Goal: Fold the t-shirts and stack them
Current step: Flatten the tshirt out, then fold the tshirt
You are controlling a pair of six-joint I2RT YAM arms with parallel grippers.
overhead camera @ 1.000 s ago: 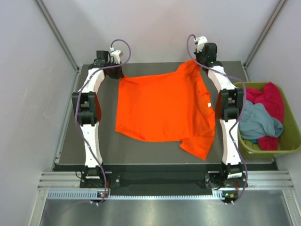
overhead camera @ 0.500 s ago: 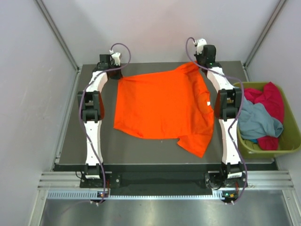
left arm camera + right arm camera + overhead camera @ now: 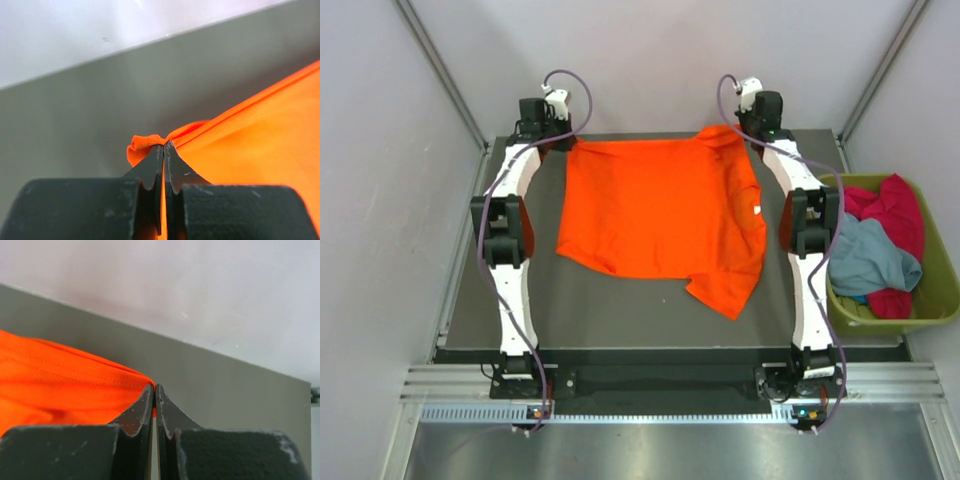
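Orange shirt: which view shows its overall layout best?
Top external: the whole orange shirt shows, its far edge held up and its near part on the table. The wrist views show only a pinched far corner each, in the left end effector and right end effector.

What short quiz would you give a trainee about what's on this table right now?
1. True or false: the left gripper and the right gripper are each shut on the orange t-shirt.
2. Where is the grey-blue shirt? A: hanging from the right gripper. B: in the green bin. C: under the orange t-shirt.
3. Fill in: both grippers are at the ___ edge of the table.
Key: 1 true; 2 B; 3 far.
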